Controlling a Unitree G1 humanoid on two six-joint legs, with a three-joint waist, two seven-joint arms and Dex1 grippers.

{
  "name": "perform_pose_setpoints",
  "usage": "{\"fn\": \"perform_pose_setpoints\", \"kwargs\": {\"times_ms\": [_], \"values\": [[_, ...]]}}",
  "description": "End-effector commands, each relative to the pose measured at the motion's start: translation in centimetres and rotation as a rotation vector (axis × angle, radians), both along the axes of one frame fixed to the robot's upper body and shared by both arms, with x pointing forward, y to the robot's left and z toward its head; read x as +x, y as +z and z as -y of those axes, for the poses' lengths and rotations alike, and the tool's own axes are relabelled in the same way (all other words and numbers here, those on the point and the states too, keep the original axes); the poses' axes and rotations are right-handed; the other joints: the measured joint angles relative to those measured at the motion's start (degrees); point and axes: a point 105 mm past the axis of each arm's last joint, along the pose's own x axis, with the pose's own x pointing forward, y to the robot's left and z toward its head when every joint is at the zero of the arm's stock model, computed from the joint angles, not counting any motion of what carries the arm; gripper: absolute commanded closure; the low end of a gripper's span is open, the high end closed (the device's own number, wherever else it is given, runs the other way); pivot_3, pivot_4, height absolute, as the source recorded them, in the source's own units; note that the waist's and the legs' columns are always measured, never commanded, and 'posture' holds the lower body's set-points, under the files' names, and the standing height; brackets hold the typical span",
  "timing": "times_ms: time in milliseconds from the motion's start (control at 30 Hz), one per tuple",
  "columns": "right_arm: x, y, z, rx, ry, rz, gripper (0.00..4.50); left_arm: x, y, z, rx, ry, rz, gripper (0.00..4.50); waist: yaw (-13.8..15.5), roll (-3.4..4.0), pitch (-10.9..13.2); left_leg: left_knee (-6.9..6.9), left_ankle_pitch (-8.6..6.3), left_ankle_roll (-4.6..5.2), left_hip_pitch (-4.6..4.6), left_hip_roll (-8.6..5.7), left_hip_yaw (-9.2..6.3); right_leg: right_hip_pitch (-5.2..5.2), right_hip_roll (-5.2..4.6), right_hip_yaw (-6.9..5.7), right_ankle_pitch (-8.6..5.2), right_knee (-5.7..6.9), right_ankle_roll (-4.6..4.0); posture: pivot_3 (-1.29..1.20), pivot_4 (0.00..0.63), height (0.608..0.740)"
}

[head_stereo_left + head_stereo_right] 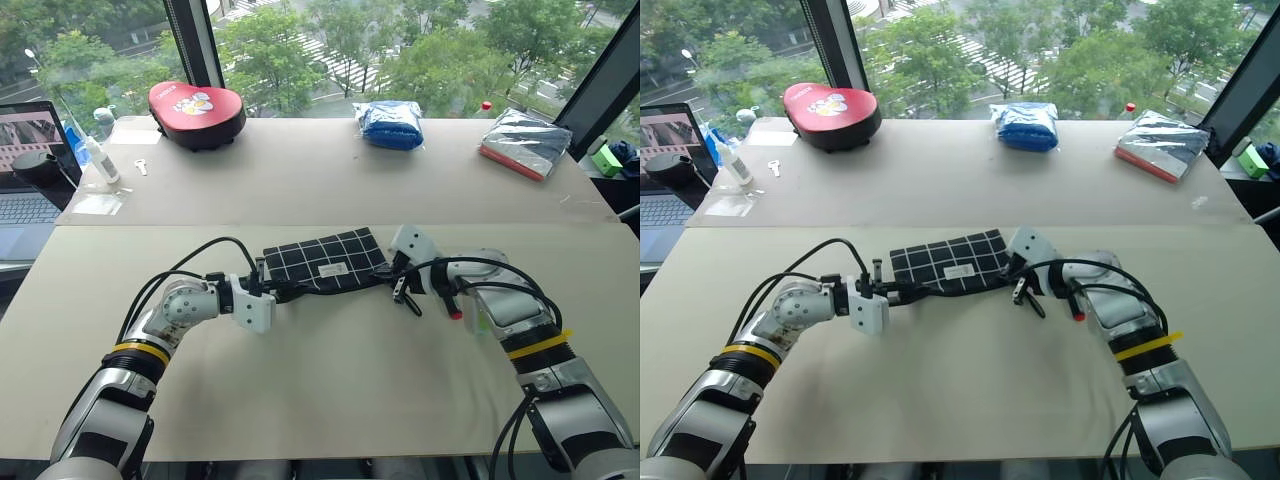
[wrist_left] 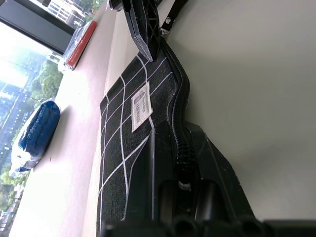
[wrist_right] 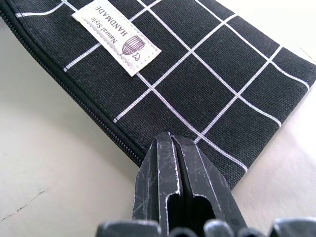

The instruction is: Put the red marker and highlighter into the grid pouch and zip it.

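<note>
Near the middle of the desk (image 1: pixel 330 400) we log one grid pouch (image 1: pixel 325 258), held up between the two grippers, label up, well clear of every edge.

Left gripper (image 1: pixel 268 288): jaws closed tight on the pouch's left end, at the zipper edge; the left wrist view has both fingers (image 2: pixel 163 173) pressed against that edge.

Right gripper (image 1: pixel 398 268): jaws closed on the pouch's right corner, fingers (image 3: pixel 182 187) meeting with no gap.

Red marker (image 1: pixel 452 308): we take the slim dark pen with a red end, lying on the desk by the right wrist, to be this item. It sits outside the pouch.

Highlighter: not located by us.

Zipper: along the near edge the teeth look joined, though we cannot confirm its full length.

Status, as we judge it: pouch held at both ends; loading the marker and final zipping remain outstanding.

Back edge: red case (image 1: pixel 197 112), blue bag (image 1: pixel 391 124).
</note>
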Motion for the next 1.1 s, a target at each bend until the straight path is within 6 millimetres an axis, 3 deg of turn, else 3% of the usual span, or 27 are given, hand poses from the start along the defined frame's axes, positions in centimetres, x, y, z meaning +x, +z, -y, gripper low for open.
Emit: {"fn": "perform_pose_setpoints", "kwargs": {"times_ms": [33, 133, 200, 267, 367, 467, 633, 1100], "values": [[1.5, 2.4, 0.1, 0.157, -0.103, 0.042, 4.5, 0.2, 0.8, 0.0, -0.052, 0.026, -0.018, 4.47, -0.05, 0.0, 0.0, 0.01, 0.0, 0.0, -0.01, 0.0, 0.0, -0.01, 0.0, 0.0, 0.0, 0.02, 0.0, 0.0, 0.15, 0.74], [1.6, 6.0, 0.8, 0.35, -0.141, 0.052, 3.72, 0.3, 1.3, -0.6, -0.091, 0.059, -0.006, 4.5, -0.08, 0.01, 0.01, 0.01, 0.0, -0.01, -0.08, 0.0, 0.0, -0.13, 0.0, 0.04, 0.0, 0.09, 0.0, 0.0, 0.15, 0.74], [1.0, 6.9, 1.1, 0.408, -0.127, 0.043, 3.05, 0.5, 1.6, -0.8, -0.111, 0.08, -0.01, 4.5, 0.03, 0.01, 0.01, 0.02, 0.01, -0.02, -0.16, 0.0, -0.02, -0.2, 0.0, 0.05, 0.0, 0.12, 0.0, 0.0, 0.15, 0.74], [-0.8, 8.4, 1.6, 0.509, -0.061, 0.008, 2.38, 0.9, 2.5, -1.0, -0.193, 0.128, -0.033, 4.5, 0.07, 0.01, 0.01, 0.01, 0.0, -0.01, -0.15, 0.0, -0.04, -0.2, 0.0, 0.04, 0.0, 0.11, 0.0, 0.0, 0.15, 0.74], [-2.9, 8.8, 2.6, 0.524, -0.023, -0.026, 1.27, 1.3, 4.2, -0.8, -0.31, 0.169, -0.055, 4.5, 0.27, 0.01, 0.01, 0.02, -0.01, 0.02, -0.25, 0.05, -0.13, -0.21, 0.0, -0.02, 0.0, 0.06, 0.01, 0.0, 0.15, 0.74], [-3.3, 8.0, 3.6, 0.449, -0.074, -0.008, 1.27, 1.1, 5.5, -0.3, -0.376, 0.175, -0.065, 4.5, 0.16, 0.01, 0.01, 0.07, -0.04, 0.06, -0.27, 0.04, -0.11, -0.18, -0.03, -0.01, -0.01, 0.04, 0.01, 0.0, 0.15, 0.74], [-2.1, 4.9, 3.3, 0.277, -0.17, 0.028, 1.27, 0.7, 6.0, 0.1, -0.388, 0.173, -0.074, 4.5, -0.26, 0.01, 0.01, 0.08, -0.03, 0.04, -0.17, 0.02, -0.03, -0.18, -0.01, 0.06, -0.01, 0.15, 0.01, 0.0, 0.15, 0.74], [1.4, 3.1, 1.8, 0.205, -0.214, 0.063, 1.27, 0.2, 5.9, 0.3, -0.38, 0.168, -0.076, 4.5, -0.06, 0.01, 0.01, 0.11, 0.02, -0.02, -0.17, -0.02, -0.03, -0.17, -0.02, 0.1, -0.01, 0.16, 0.01, 0.0, 0.15, 0.74]]}}
